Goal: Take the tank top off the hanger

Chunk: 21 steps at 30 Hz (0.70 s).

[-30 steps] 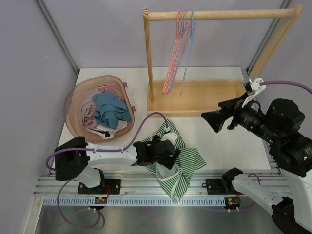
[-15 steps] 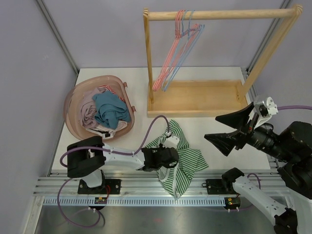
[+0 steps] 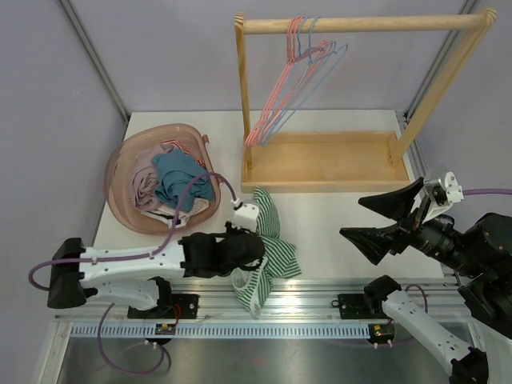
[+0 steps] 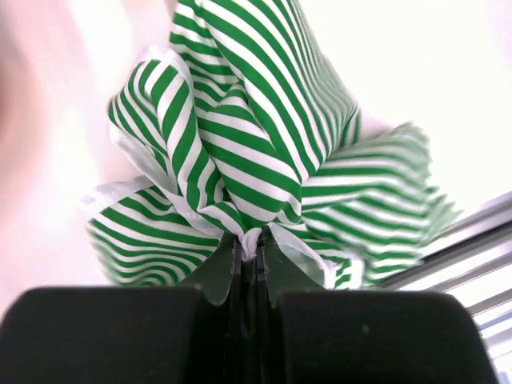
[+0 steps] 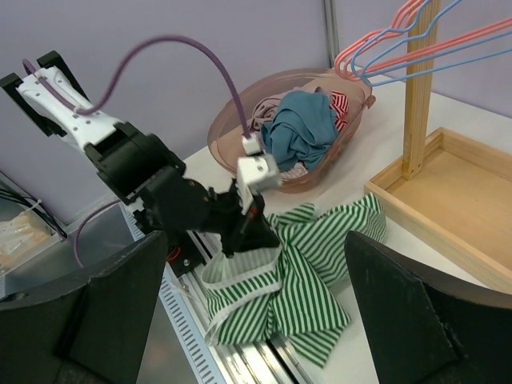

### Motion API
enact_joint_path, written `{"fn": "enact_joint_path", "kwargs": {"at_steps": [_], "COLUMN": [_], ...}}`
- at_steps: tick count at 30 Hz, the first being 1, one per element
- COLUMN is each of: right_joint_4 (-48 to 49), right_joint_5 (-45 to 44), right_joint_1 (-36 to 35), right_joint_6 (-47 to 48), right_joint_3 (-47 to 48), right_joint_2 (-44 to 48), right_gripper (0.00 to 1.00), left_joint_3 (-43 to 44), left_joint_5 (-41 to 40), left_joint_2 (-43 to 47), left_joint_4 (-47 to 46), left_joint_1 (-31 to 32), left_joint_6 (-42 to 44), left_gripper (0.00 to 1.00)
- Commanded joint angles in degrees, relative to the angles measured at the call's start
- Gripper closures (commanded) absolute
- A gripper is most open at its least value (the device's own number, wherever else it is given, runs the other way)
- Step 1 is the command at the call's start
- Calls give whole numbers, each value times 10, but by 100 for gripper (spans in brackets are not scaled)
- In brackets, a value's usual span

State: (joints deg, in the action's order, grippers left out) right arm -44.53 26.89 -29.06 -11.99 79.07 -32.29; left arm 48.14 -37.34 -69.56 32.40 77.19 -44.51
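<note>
Looking from above, the tank top (image 3: 278,256) lies crumpled at the table (image 3: 344,204) edge, off the hangers (image 3: 299,40); the right gripper (image 3: 384,221) gapes empty. Left wrist: the left gripper (image 4: 250,240) clamps a soft, light fold. Right wrist: limp cloth, best held bunched.

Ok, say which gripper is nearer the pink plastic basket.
Left. The left gripper, shut on the green-striped tank top, sits close by the basket; the right gripper is open, far to the right.

Green-and-white striped tank top (image 3: 276,252), pink basket (image 3: 113,164), teal cloth (image 3: 178,180), pink and blue hangers (image 3: 273,101)
</note>
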Motion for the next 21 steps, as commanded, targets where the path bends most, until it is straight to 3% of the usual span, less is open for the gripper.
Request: {"fn": "enact_joint_path", "kwargs": {"at_steps": [1, 5, 11, 14, 18, 21], "right_joint_4": [24, 28, 36, 46, 67, 74], "right_joint_5": [-9, -11, -14, -12, -8, -3], "right_joint_1": [-3, -3, -3, -4, -3, -3], "right_joint_6": [0, 2, 4, 1, -8, -12], "right_joint_3": [-4, -3, -6, -10, -17, -17], "right_joint_2": [6, 5, 0, -5, -8, -12], "right_gripper": [1, 0, 1, 1, 0, 0], "left_joint_3": [63, 125, 242, 280, 308, 353], "left_joint_5": [-121, -171, -223, -198, -56, 37], "left_joint_2": [66, 117, 159, 178, 186, 145], "left_joint_4": [116, 221, 295, 261, 190, 173], "left_joint_1": [0, -6, -49, -130, -337, -461], "left_joint_6": [-39, -43, 7, 91, 190, 236], "left_gripper": [100, 100, 100, 100, 100, 100]}}
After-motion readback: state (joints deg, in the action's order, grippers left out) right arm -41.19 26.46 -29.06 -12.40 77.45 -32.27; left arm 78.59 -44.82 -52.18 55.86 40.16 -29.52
